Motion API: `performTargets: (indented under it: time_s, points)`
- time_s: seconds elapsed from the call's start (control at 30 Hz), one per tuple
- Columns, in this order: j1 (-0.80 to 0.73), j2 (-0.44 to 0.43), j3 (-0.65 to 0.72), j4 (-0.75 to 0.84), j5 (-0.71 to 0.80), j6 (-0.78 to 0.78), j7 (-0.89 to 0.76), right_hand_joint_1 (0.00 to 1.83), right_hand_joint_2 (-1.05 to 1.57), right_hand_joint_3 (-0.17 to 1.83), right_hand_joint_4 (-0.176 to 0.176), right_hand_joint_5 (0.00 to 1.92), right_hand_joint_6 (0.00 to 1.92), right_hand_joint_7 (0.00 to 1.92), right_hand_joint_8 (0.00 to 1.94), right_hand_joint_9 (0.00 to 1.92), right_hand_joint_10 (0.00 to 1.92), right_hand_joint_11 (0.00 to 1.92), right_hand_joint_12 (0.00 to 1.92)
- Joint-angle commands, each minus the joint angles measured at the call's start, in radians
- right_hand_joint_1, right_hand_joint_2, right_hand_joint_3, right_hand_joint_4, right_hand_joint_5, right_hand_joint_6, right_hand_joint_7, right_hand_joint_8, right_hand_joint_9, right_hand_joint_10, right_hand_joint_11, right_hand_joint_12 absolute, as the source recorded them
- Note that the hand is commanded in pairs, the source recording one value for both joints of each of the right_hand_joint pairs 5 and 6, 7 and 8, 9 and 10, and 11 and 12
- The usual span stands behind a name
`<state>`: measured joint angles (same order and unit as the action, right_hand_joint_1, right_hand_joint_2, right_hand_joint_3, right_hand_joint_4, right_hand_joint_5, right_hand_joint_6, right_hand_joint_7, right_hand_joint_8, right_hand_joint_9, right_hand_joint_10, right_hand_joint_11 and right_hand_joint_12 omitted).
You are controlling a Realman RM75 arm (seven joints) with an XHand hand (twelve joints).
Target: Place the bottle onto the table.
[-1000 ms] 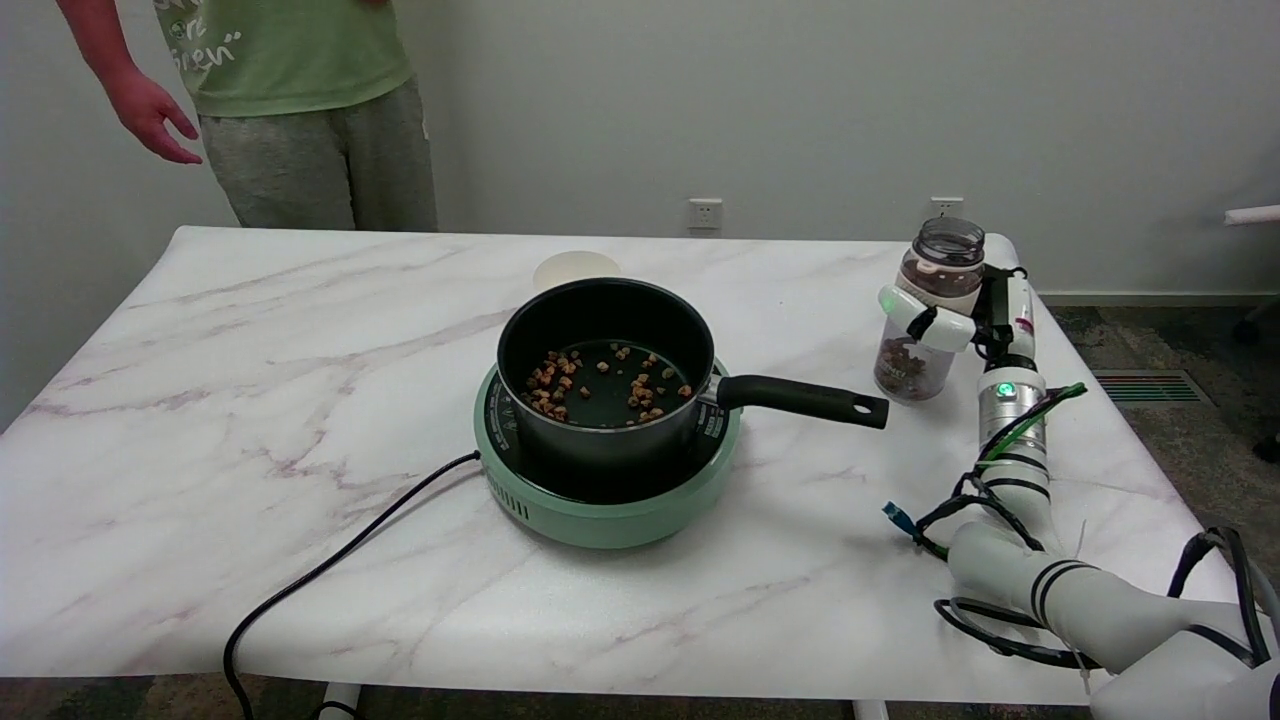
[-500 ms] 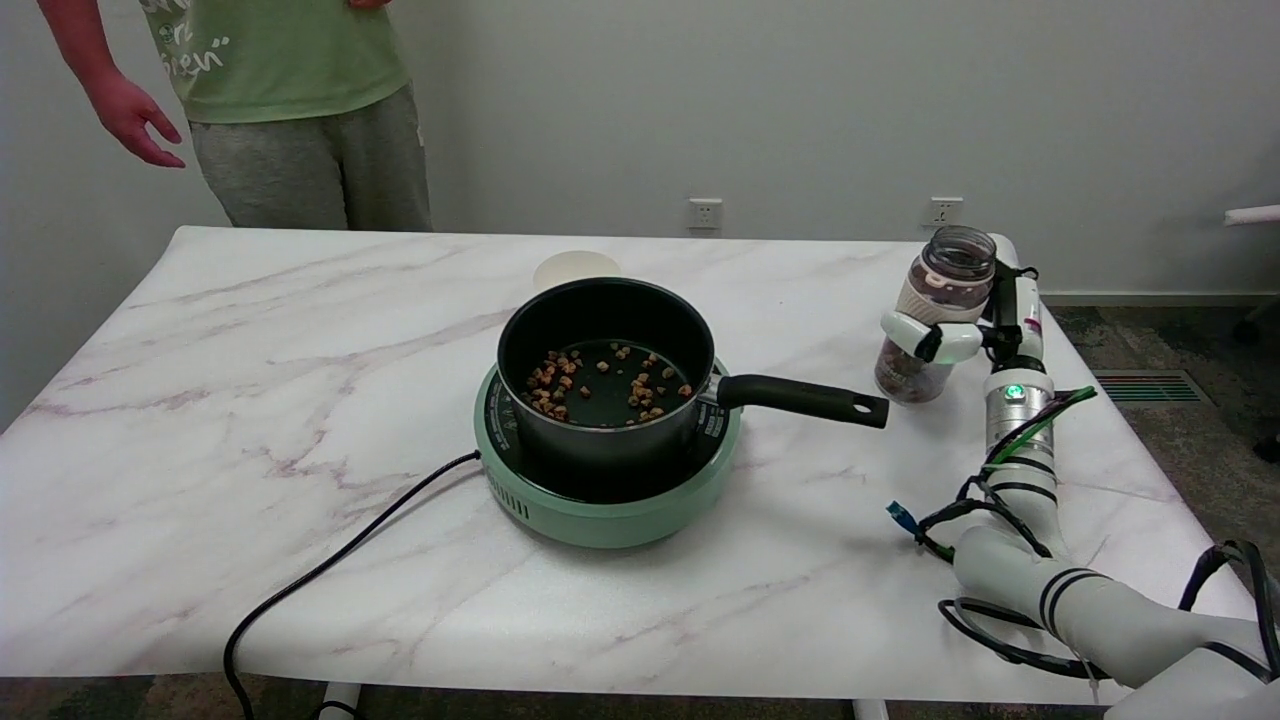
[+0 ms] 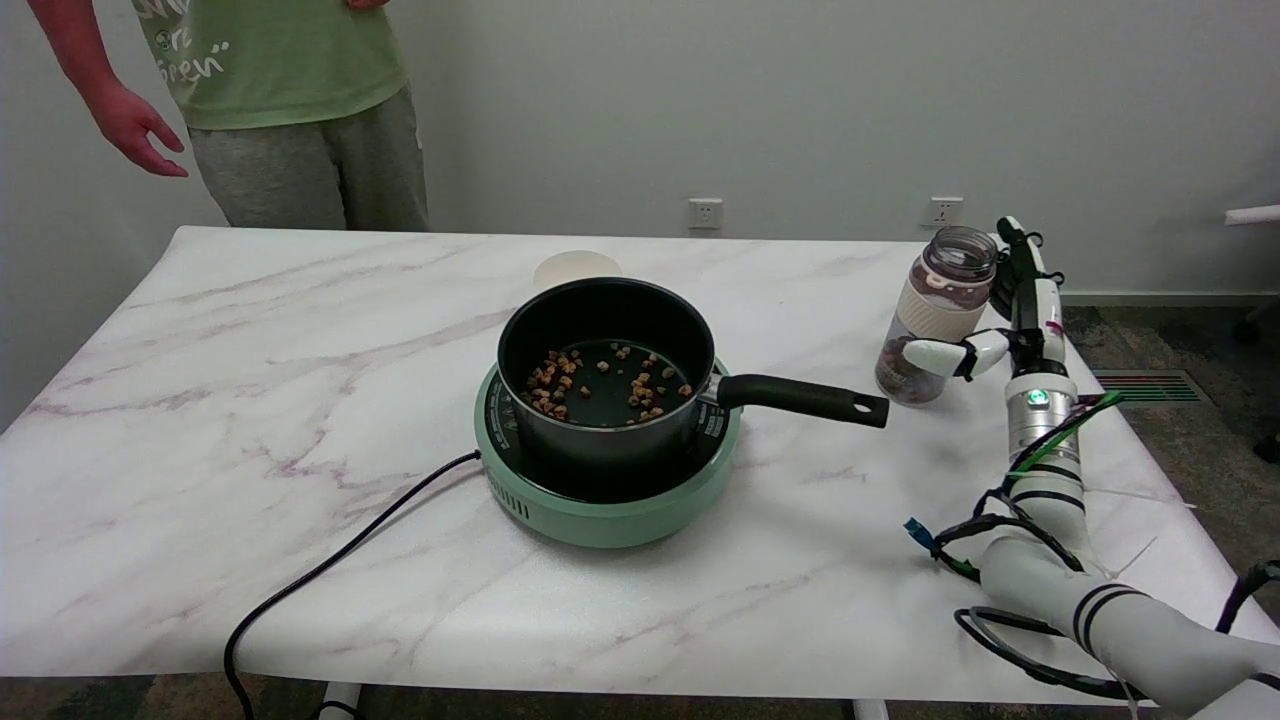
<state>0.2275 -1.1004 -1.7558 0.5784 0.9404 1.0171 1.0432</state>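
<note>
- Right hand stands open beside the bottle — fingers spread, one reaching toward its lower body, gripping nothing.
- Bottle stands upright near the surface's far right corner, just left of the hand.
- Pan handle points toward it — withdraw rightward.

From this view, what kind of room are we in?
Probably a lab or office room set up as a mock kitchen: a marble-pattern table against a bare wall with sockets, a green hotplate holding a pot, and a person standing by.
</note>
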Motion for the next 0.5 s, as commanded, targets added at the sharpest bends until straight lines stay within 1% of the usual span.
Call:
performTargets:
  time_s: [0.03,0.13,0.3,0.37,0.4,0.47,0.5]
  points:
    - [-0.162,0.069,0.118,0.11,0.0,-0.041,0.001,1.12,-0.69,0.73,0.0,0.15,0.15,0.46,0.46,0.5,0.5,0.63,0.63]
    - [-0.221,0.091,0.178,0.155,-0.01,-0.064,-0.008,1.15,-0.7,0.68,0.0,0.15,0.15,0.47,0.47,0.52,0.52,0.66,0.66]
    - [-0.305,0.146,0.227,0.203,-0.003,-0.093,-0.008,1.19,-0.7,0.65,0.0,0.16,0.16,0.49,0.49,0.55,0.55,0.68,0.68]
    - [-0.348,0.16,0.257,0.218,-0.001,-0.099,-0.008,1.21,-0.69,0.61,0.0,0.16,0.16,0.5,0.5,0.56,0.56,0.69,0.69]
    - [-0.371,0.166,0.288,0.23,-0.001,-0.106,-0.008,1.22,-0.69,0.61,0.0,0.17,0.17,0.5,0.5,0.56,0.56,0.69,0.69]
    - [-0.414,0.168,0.342,0.243,-0.002,-0.11,-0.008,1.22,-0.7,0.71,0.0,0.17,0.17,0.5,0.5,0.57,0.57,0.7,0.7]
    - [-0.438,0.166,0.381,0.25,-0.006,-0.11,-0.008,1.22,-0.7,0.72,0.0,0.18,0.18,0.51,0.51,0.57,0.57,0.7,0.7]
